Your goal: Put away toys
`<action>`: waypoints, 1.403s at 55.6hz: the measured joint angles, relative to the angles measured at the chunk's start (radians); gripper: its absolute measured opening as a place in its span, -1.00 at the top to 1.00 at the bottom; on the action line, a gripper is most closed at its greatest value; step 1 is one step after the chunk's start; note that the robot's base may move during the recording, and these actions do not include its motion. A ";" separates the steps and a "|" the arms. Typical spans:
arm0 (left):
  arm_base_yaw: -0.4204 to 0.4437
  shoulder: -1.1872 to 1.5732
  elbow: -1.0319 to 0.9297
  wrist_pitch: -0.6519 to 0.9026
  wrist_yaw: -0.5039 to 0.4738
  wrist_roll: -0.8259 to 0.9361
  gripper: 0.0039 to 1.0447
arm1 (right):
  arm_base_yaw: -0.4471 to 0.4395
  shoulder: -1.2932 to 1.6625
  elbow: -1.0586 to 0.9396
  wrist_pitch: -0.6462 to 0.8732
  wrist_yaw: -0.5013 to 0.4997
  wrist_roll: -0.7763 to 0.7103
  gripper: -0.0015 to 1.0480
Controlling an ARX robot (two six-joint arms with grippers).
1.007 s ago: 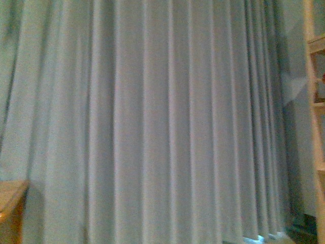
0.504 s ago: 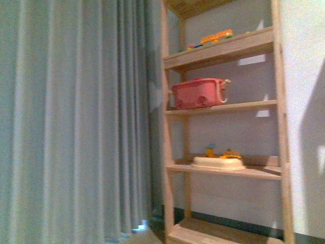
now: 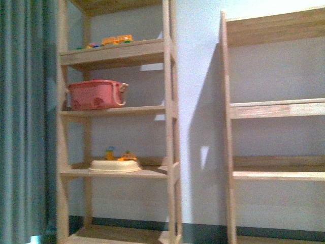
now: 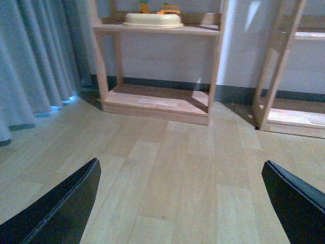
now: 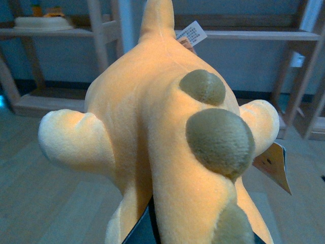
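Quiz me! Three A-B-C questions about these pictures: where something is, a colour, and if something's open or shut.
1. Where is the pink basket?
A) on a table
B) on the shelf above the cream tray
C) inside the tray

2. What colour are the plush's spots?
A) blue
B) red
C) olive

3. The left end effector is:
A) open, holding nothing
B) shut on the basket
C) shut on the plush

Answers: B, the front view shows it one level above the tray. C, the bumps are olive on orange-yellow. A, its fingers stand wide apart.
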 joint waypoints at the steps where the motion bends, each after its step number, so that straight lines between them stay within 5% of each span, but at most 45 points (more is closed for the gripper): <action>1: 0.000 0.000 0.000 0.000 0.001 0.000 -0.88 | 0.000 0.000 0.000 0.000 0.000 0.000 0.87; 78: 0.000 0.000 0.000 0.000 0.000 0.000 -0.88 | -0.001 0.000 0.000 0.000 -0.001 0.000 0.87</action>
